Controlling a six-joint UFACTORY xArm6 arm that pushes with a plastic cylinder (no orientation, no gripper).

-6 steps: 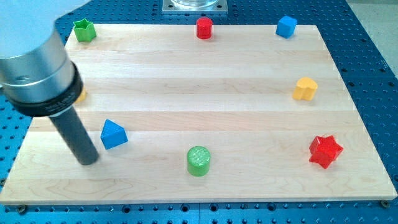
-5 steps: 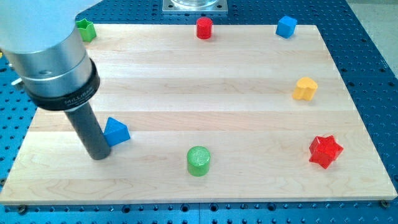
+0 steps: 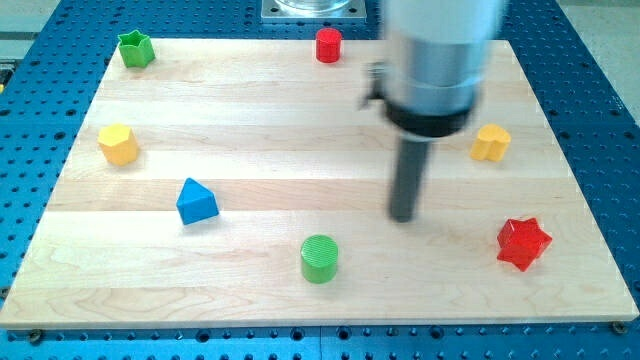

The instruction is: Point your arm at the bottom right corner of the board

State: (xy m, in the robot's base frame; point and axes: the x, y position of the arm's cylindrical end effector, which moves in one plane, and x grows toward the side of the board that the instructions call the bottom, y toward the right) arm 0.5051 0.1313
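1. Wooden board (image 3: 250, 120): your rod's tip (image 3: 402, 216) rested on it, between the green cylinder (image 3: 320, 259) and the red star (image 3: 523, 243).
2. You had no hand to open or close.
3. Bottom right corner (image 3: 622, 318) lay beyond the red star, well apart from the tip.
4. Yellow block (image 3: 490, 142) sat toward the view's right of the rod.

The arm (image 3: 437, 60) comes down from the view's top, blurred, its rod upright, my tip (image 3: 402, 216) right of centre.
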